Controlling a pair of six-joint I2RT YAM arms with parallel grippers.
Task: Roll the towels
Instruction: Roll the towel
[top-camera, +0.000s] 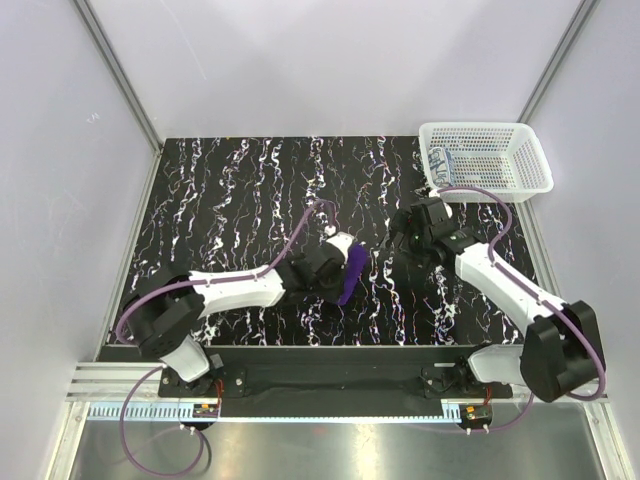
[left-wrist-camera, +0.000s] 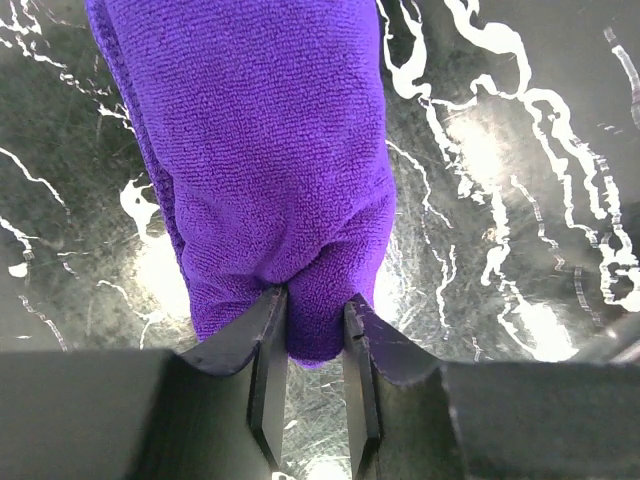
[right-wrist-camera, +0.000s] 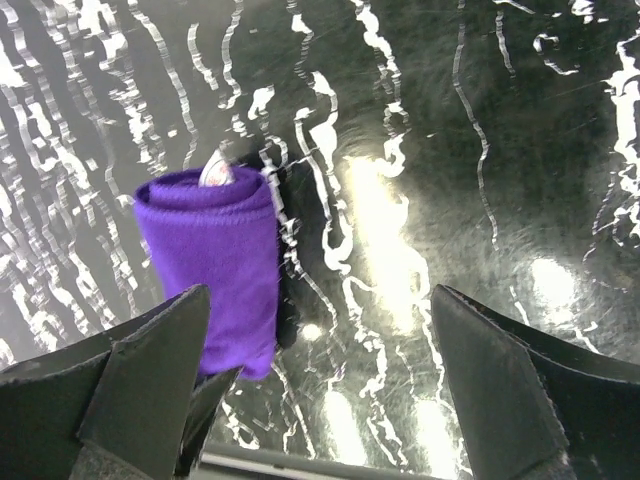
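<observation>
In the top view the left gripper (top-camera: 335, 262) covers the upper-left side of the purple towel (top-camera: 353, 278). The patterned towel (top-camera: 443, 160) is only a blurred patch inside the basket (top-camera: 520, 160) at upper right. At mid-frame the left jaws pinch the rolled purple towel's narrow end. The right gripper (top-camera: 408, 238) stands spread wide just right of it, not touching (its own camera hides the roll's lower corner behind one finger (right-wrist-camera: 150, 375)).

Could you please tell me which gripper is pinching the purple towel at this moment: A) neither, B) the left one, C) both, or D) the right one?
B: the left gripper has its fingers closed on one end of the purple towel, while the right gripper stands wide open, gripping nothing.
</observation>
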